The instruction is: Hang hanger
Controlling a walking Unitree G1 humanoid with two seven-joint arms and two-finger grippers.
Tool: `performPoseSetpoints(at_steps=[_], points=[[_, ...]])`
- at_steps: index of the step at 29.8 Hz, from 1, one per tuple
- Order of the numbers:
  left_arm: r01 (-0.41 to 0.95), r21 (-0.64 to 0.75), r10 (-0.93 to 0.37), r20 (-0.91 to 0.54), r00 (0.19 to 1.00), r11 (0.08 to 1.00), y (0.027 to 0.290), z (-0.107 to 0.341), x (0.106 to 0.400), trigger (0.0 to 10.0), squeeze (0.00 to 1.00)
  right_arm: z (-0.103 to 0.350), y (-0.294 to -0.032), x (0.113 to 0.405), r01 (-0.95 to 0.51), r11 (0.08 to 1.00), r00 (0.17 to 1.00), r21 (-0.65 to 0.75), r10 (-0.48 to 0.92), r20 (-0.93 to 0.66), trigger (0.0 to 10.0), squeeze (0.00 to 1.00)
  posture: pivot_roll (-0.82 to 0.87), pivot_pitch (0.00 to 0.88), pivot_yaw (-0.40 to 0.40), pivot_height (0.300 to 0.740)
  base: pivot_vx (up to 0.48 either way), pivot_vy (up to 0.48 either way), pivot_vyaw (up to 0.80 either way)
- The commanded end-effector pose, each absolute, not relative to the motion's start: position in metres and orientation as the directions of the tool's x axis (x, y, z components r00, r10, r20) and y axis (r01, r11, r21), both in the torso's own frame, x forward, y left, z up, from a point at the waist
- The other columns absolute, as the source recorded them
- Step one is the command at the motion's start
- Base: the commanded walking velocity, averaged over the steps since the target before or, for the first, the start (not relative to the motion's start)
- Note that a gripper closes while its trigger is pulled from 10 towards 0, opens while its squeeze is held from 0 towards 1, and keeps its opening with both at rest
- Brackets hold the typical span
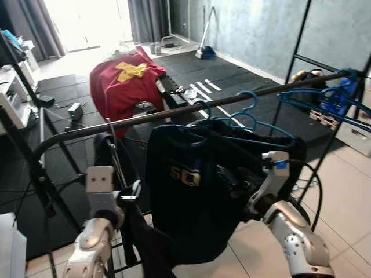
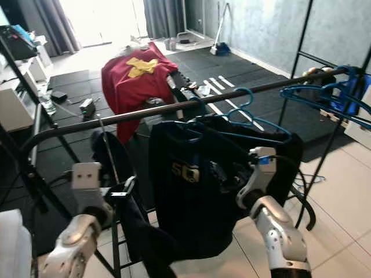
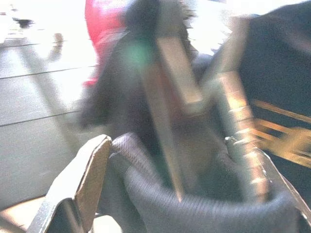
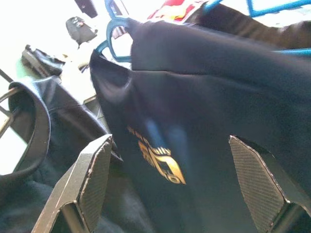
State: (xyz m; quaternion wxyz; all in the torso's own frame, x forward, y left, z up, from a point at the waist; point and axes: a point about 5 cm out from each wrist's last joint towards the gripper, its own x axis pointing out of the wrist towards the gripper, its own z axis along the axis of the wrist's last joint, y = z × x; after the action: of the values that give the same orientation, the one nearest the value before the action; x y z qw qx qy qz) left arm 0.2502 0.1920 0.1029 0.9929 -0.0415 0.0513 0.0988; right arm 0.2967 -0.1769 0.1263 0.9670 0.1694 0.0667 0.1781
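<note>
Looking across black mats [image 1: 243, 92] and pale tiles [image 1: 342, 191], I count one rail [image 1: 174, 113] and one navy shirt [image 1: 197, 191]; right gripper [image 4: 180, 179] gapes, left gripper [image 3: 184, 194] is open around dark cloth [image 3: 194, 204].

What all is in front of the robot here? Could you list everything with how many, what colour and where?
clothes rail: one, dark metal, running across in front of the robot.
dark shirt: one, navy with a gold print, hanging from the rail on a blue hanger.
dark garment: one, black, draped on the rail at the left.
empty hangers: several, blue, bunched at the rail's right end.
red garment: one, red with a yellow patch, spread over something behind the rail.
floor mats: black, covering the floor beyond.
curtains: grey, by the bright window.
left tool: open around dark fabric.
right tool: open, facing the navy shirt.
</note>
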Motion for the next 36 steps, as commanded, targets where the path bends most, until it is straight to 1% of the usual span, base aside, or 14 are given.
performPoseSetpoints(at_steps=[1, 2, 3, 4, 7, 8, 13, 16, 18, 19, 21, 26, 32, 36], points=[[-0.342, -0.018, 0.336, -0.151, 0.93, 0.939, 0.21, 0.097, 0.236, 10.0, 1.0, 0.127, -0.174, 0.3, -0.34, 0.872, 0.92, 0.351, 0.385, -0.066, 10.0, 0.0, -0.09, 0.0, -0.006, 0.74, 0.0, 0.0, 0.0], [-0.342, -0.018, 0.336, -0.151, 0.93, 0.939, 0.21, 0.097, 0.236, 10.0, 1.0, 0.127, -0.174, 0.3, -0.34, 0.872, 0.92, 0.351, 0.385, -0.066, 10.0, 0.0, -0.09, 0.0, -0.006, 0.74, 0.0, 0.0, 0.0], [-0.399, 0.012, 0.395, -0.164, 0.904, 0.917, 0.214, 0.095, 0.226, 10.0, 0.85, 0.13, -0.175, 0.302, -0.346, 0.873, 0.92, 0.345, 0.388, -0.06, 10.0, 0.0, -0.08, 0.0, -0.013, 0.74, 0.0, 0.0, 0.0], [-0.435, 0.028, 0.433, -0.173, 0.885, 0.9, 0.216, 0.093, 0.219, 10.0, 0.33, 0.132, -0.176, 0.304, -0.349, 0.873, 0.919, 0.341, 0.389, -0.055, 10.0, 0.0, -0.06, 0.0, -0.016, 0.74, 0.0, 0.0, 0.0], [-0.435, 0.028, 0.433, -0.173, 0.885, 0.9, 0.216, 0.093, 0.219, 10.0, 0.33, 0.132, -0.176, 0.304, -0.349, 0.873, 0.919, 0.341, 0.389, -0.055, 10.0, 0.0, -0.06, 0.0, -0.016, 0.74, 0.0, 0.0, 0.0], [-0.452, 0.043, 0.453, -0.165, 0.876, 0.891, 0.217, 0.094, 0.213, 10.0, 0.0, 0.135, -0.175, 0.307, -0.356, 0.871, 0.918, 0.339, 0.394, -0.047, 10.0, 0.0, -0.05, 0.0, -0.023, 0.74, 0.0, 0.0, 0.0], [-0.398, -0.004, 0.396, -0.09, 0.914, 0.917, 0.212, 0.109, 0.214, 10.0, 0.0, 0.15, -0.16, 0.319, -0.41, 0.841, 0.899, 0.353, 0.439, -0.001, 10.0, 0.0, -0.03, 0.0, -0.03, 0.74, 0.0, 0.0, 0.0], [-0.159, -0.05, 0.159, -0.004, 0.987, 0.986, 0.195, 0.127, 0.226, 10.0, 0.0, 0.16, -0.158, 0.327, -0.42, 0.83, 0.898, 0.368, 0.439, 0.033, 10.0, 0.0, -0.05, 0.0, -0.017, 0.74, 0.0, 0.0, 0.0], [-0.092, -0.061, 0.093, 0.014, 0.996, 0.994, 0.19, 0.133, 0.229, 10.0, 0.0, 0.162, -0.157, 0.329, -0.422, 0.827, 0.897, 0.37, 0.439, 0.042, 10.0, 0.0, -0.05, 0.0, -0.017, 0.74, 0.0, 0.0, 0.0], [0.034, -0.076, -0.03, 0.05, 0.998, 0.996, 0.182, 0.144, 0.235, 10.0, 0.0, 0.167, -0.154, 0.334, -0.429, 0.82, 0.896, 0.379, 0.441, 0.061, 10.0, 0.0, -0.07, 0.0, -0.002, 0.74, 0.0, 0.0, 0.0], [0.109, -0.052, -0.105, 0.062, 0.992, 0.993, 0.176, 0.148, 0.237, 10.0, 0.0, 0.17, -0.152, 0.336, -0.433, 0.818, 0.895, 0.377, 0.44, 0.074, 10.0, 0.0, -0.08, 0.0, 0.013, 0.74, 0.0, 0.0, 0.0], [0.191, 0.001, -0.191, 0.069, 0.979, 0.982, 0.169, 0.153, 0.24, 10.0, 0.0, 0.175, -0.149, 0.341, -0.438, 0.818, 0.895, 0.374, 0.437, 0.093, 10.0, 0.0, -0.1, 0.0, 0.023, 0.74, 0.0, 0.0, 0.0], [0.12, 0.025, -0.121, 0.095, 0.988, 0.993, 0.166, 0.152, 0.244, 10.0, 0.0, 0.177, -0.151, 0.352, -0.437, 0.816, 0.896, 0.377, 0.433, 0.102, 10.0, 0.0, -0.08, 0.0, 0.01, 0.74, 0.0, 0.0, 0.0], [0.143, 0.036, -0.147, 0.121, 0.982, 0.989, 0.162, 0.151, 0.243, 10.0, 0.0, 0.178, -0.149, 0.355, -0.445, 0.813, 0.892, 0.375, 0.439, 0.107, 10.0, 0.0, -0.08, 0.0, 0.009, 0.74, 0.0, 0.0, 0.0]])
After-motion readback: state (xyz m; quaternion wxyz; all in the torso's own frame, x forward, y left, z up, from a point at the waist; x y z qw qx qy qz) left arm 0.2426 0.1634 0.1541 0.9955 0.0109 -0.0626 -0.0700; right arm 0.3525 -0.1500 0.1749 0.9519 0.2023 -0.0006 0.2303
